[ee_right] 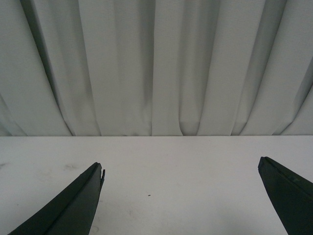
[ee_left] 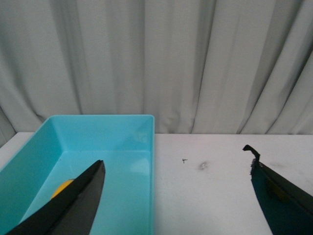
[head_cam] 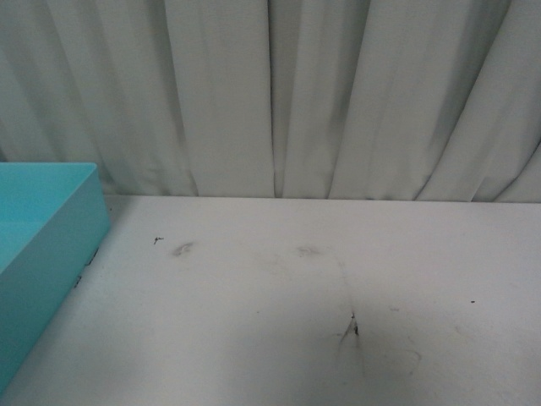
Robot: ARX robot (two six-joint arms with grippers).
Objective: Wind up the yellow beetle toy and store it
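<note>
Yellow beetle toy shows only in the left wrist view, as a small yellow-orange patch on the floor of the turquoise bin, peeking out behind the near finger; so it looks already stored, and whether it was wound can't be told.

Left gripper spread wide, nothing between the jaws, hanging over the bin's table-side wall; right gripper likewise wide open and empty above bare white table.

Front view: bin at about 9 o'clock, cut by the frame edge, only a small part of its floor visible from here, so no toy seen there; neither arm in view; a few dark scuffs near 5 o'clock of centre; grey curtain behind.

Handling, as a judgement: small hard-shell toy, probably light and stiff; rounded roof likely slippery, so pinch across the flat door sides, low, clear of the wheels; free wheels mean it may roll if nudged; not fragile under a modest squeeze.

Hidden: nearly all of the toy; body shape, windows, wheels and heading unreadable; both wrist views cut the fingers off at the bottom edge.
</note>
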